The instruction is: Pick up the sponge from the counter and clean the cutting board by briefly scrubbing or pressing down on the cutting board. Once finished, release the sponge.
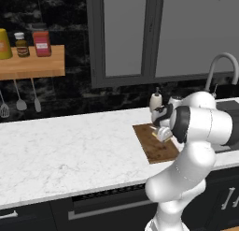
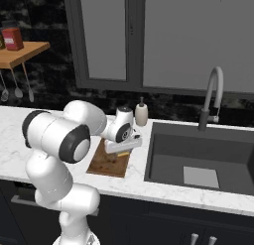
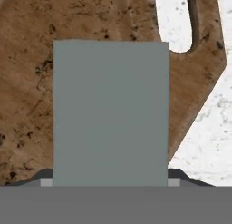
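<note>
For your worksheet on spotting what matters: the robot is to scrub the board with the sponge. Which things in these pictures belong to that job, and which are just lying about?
Part of the job:
sponge
cutting board
counter
gripper, shut on the sponge

Just lying about:
soap bottle
tap
sink
shelf with jars
hanging utensils

In the hand view, the sponge (image 3: 111, 112) covers the middle of the cutting board (image 3: 27, 82), whose left side and top are cut off; the fingertips barely peek out at its lower corners. In the left base view, the arm hides the board's right edge.
</note>
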